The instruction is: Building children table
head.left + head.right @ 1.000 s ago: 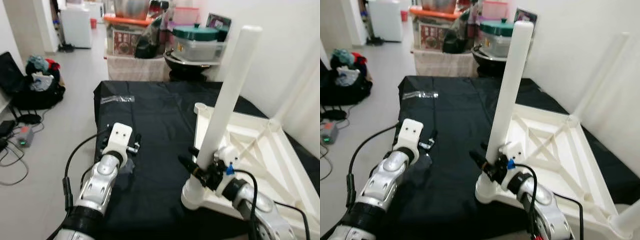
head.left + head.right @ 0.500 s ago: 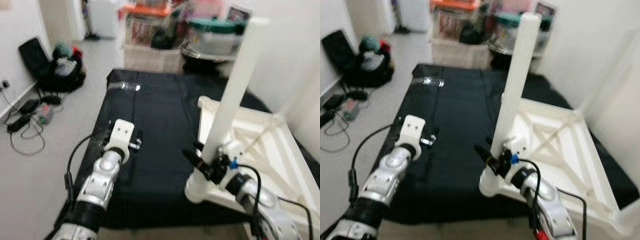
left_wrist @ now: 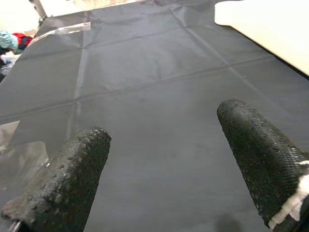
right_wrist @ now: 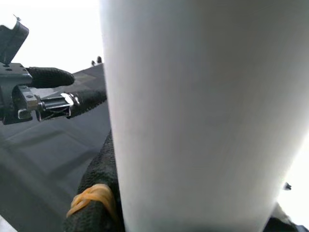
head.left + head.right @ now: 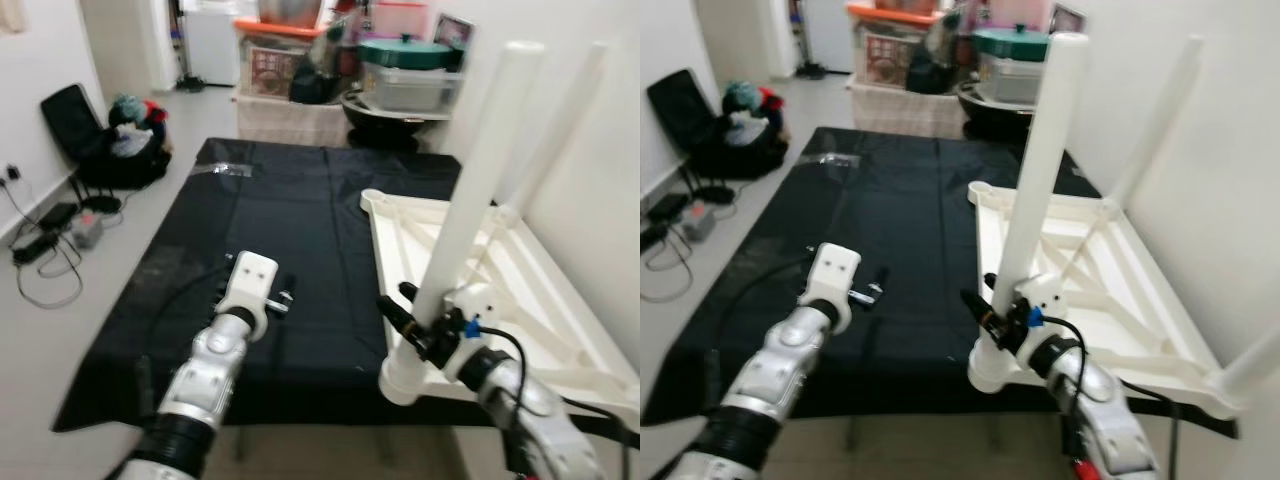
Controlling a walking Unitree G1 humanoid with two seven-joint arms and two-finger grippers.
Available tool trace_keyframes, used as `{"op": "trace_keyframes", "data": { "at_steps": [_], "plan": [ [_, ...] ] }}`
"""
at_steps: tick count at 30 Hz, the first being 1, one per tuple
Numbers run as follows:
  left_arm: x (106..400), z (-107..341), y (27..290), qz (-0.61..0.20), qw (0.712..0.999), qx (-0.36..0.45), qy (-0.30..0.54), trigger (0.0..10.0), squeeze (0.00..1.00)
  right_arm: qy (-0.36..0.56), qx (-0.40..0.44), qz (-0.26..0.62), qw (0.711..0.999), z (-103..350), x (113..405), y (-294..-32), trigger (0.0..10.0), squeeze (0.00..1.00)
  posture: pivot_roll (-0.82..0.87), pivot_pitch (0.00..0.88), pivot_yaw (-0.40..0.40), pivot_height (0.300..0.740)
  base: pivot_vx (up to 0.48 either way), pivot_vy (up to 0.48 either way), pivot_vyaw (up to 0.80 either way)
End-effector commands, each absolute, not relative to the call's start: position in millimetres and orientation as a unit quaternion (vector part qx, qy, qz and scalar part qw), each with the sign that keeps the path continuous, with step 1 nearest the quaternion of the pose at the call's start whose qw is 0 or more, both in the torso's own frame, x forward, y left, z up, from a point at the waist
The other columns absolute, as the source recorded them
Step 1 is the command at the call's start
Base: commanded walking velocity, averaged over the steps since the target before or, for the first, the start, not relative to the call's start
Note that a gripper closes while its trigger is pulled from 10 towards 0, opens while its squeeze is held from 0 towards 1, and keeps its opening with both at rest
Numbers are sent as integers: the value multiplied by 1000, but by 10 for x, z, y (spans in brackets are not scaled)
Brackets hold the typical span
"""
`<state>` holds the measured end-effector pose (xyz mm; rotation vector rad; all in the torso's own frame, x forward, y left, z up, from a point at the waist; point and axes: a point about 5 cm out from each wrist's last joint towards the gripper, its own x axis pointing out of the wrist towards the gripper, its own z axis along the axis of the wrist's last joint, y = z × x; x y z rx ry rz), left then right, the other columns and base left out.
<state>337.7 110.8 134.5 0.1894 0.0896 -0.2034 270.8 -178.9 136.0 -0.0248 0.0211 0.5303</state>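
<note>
The room had a pale grey tiled floor (image 5: 60,340) with a big black sheet (image 5: 300,220) spread flat over a table — a strip of clear tape (image 5: 231,169) at its far edge. White walls (image 5: 590,150) ran along the right side. Off to the left sat a black bag (image 5: 120,165) stuffed with clothes, plus a power strip and cables (image 5: 55,240). At the back was a pile of clutter — storage boxes (image 5: 280,70), a green-lidded tub (image 5: 405,75) and a white appliance (image 5: 212,40). Lighting was bright and even.
</note>
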Motion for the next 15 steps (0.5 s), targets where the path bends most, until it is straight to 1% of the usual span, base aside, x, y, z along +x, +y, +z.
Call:
{"op": "trace_keyframes", "data": {
  "at_steps": [1, 15],
  "plan": [
    [3378, 1349, 1028, -113, 988, 94, 44, 10000, 0, 141, -29, 206, 968, 860, 2576, -2032, 0, 0, 31, 0, -58, 740, 0, -442, 0],
    [3384, 1349, 1028, -110, 988, 94, 43, 10000, 0, 131, -34, 185, 973, 869, 2639, -2055, 0, 0, 32, 0, -61, 740, 0, -442, 0]
  ]
}}
